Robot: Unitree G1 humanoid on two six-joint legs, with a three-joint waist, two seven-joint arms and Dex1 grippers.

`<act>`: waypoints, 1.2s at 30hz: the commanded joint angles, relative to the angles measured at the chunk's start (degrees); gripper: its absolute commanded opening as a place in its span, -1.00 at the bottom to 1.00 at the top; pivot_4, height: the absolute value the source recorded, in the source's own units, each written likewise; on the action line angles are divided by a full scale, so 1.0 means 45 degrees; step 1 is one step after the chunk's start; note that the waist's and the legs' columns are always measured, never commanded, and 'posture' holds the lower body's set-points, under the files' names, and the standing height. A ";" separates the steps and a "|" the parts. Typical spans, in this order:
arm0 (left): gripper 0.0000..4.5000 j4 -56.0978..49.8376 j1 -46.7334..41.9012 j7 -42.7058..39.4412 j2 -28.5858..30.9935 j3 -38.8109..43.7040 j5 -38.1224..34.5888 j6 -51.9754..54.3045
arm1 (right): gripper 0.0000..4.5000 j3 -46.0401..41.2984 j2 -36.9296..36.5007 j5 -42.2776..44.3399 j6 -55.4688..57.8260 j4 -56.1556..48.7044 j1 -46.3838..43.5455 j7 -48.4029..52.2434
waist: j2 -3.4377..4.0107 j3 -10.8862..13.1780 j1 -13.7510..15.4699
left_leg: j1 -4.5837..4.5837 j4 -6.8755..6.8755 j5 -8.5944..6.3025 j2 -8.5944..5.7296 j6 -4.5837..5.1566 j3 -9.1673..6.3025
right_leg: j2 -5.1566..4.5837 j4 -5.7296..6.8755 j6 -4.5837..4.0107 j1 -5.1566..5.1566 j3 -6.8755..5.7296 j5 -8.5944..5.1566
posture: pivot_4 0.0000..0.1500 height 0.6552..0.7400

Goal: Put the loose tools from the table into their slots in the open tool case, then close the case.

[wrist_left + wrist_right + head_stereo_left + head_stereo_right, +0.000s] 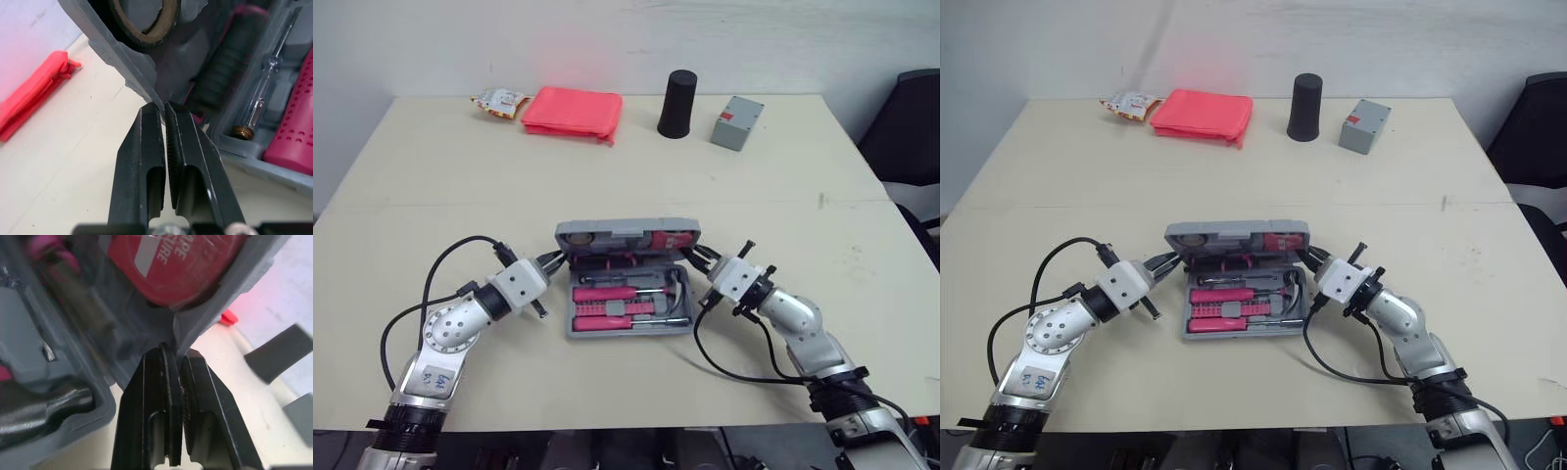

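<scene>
Case lid (pixel 626 235) between left pincer (pixel 555 260), right pincer (pixel 691 257)

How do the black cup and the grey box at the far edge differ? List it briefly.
The black cup is round and tapered; the grey box is a squared block. The cup stands taller; the box sits lower. The box carries a red mark; the cup is plain. Both stand on the table, apart.

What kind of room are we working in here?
Probably an office or lab room: a plain beige table against a white wall, a black office chair on its right, and a tool case laid out on it.
</scene>
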 commanded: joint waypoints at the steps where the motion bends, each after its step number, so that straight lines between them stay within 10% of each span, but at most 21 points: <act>1: -0.36 0.0497 0.1043 -0.0314 0.0696 0.0833 -0.0072 -0.1085 | -0.40 -0.0044 -0.1098 -0.1196 -0.1616 0.1448 0.0722 0.0035 | 0.0004 -0.0002 0.0013 | 0.0005 -0.0005 -0.0002 0.0005 -0.0002 -0.0001 | -0.0006 0.0002 -0.0006 0.0003 -0.0004 -0.0003 | 1.00 1.00; 4: -0.04 0.1058 0.3165 -0.0731 0.1717 0.2179 -0.0291 -0.1519 | 0.12 -0.0729 -0.2248 -0.2094 -0.2129 0.1901 0.1345 -0.0893 | -0.0002 0.0001 -0.0020 | -0.0013 -0.0008 -0.0005 0.0022 0.0001 -0.0005 | -0.0002 0.0006 -0.0008 0.0002 -0.0027 -0.0004 | 1.00 1.00; 13: -0.04 0.1543 0.3547 -0.2297 0.2420 0.4298 -0.3627 0.0762 | 0.12 -0.1716 -0.4078 -0.0242 -0.2018 0.2404 0.2994 0.0083 | -0.0004 0.0032 0.0219 | 0.0208 -0.0006 -0.0164 0.0030 0.0012 -0.0058 | -0.0029 -0.0073 -0.0032 0.0226 -0.0078 -0.0015 | 1.00 1.00; 15: -0.04 0.1314 0.1908 -0.2566 0.2135 0.3618 -0.4443 0.2260 | -0.11 -0.1939 -0.3927 0.2466 -0.0147 0.1289 0.3322 0.1670 | -0.0012 0.0027 0.0379 | 0.0198 -0.0007 -0.0158 0.0028 0.0007 -0.0064 | -0.0037 -0.0073 -0.0050 0.0236 -0.0076 -0.0001 | 1.00 1.00; 20: -0.77 0.1809 -0.1846 -0.3225 0.1535 0.1661 -0.4154 0.4581 | -1.00 -0.0946 -0.5149 0.6588 0.5488 -0.4170 0.5221 0.5909 | 0.0034 0.0029 0.0335 | 0.0171 0.0011 -0.0079 0.0027 0.0017 -0.0103 | -0.0030 -0.0065 -0.0044 0.0257 -0.0101 0.0003 | 1.00 1.00; 28: -0.98 0.6831 -0.6980 -0.4430 -0.0231 -0.0632 -0.2453 0.3757 | -1.00 0.0192 -0.4909 0.6442 0.9290 -0.6896 0.4341 0.7296 | -0.0034 0.0041 0.0330 | 0.0157 0.0029 -0.0061 0.0051 -0.0005 -0.0051 | 0.0029 -0.0029 -0.0043 0.0203 -0.0234 0.0003 | 1.00 1.00; 36: -0.98 0.7110 -0.6930 -0.7302 -0.0553 -0.1408 -0.2687 0.4339 | -1.00 0.1159 -0.2922 0.4983 1.0135 -0.5898 0.2134 0.7344 | -0.0086 0.0058 0.0194 | 0.0157 0.0054 -0.0063 0.0063 0.0002 0.0009 | 0.0018 -0.0006 -0.0035 0.0195 -0.0302 0.0007 | 1.00 1.00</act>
